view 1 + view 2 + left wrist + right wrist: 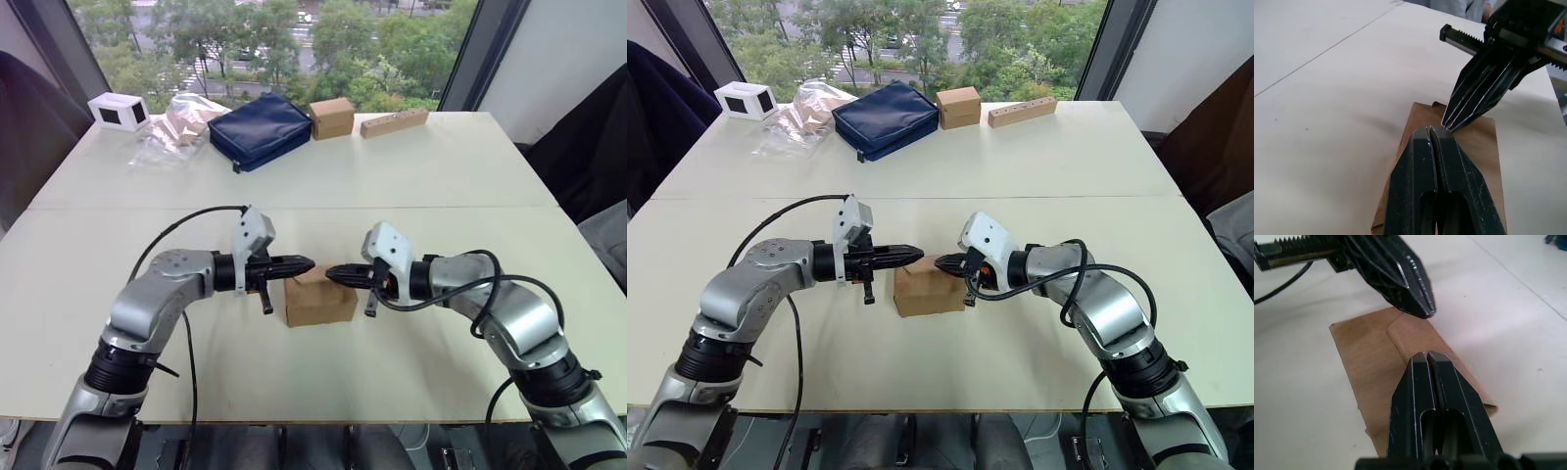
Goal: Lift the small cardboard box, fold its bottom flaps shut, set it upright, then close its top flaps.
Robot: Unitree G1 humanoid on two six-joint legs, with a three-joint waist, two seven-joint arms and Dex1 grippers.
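left gripper [306,263]: fingers pressed together, empty, tip just above the box
right gripper [333,274]: same, tips nearly meeting
small cardboard box [319,302]: right under both tips (wrist views show its top flaps [1400,340] folded down)
table [441,176]: bare all around them

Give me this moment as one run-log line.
small cardboard box: upright on table, top flaps down | left gripper: shut, over box | right gripper: shut, over box

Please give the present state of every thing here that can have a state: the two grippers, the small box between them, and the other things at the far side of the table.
left gripper: shut, empty, above the box top
right gripper: shut, empty, tip facing the left one
small cardboard box: standing on the table
top flaps: folded down flat
navy pouch: closed, lying flat
second brown box: closed
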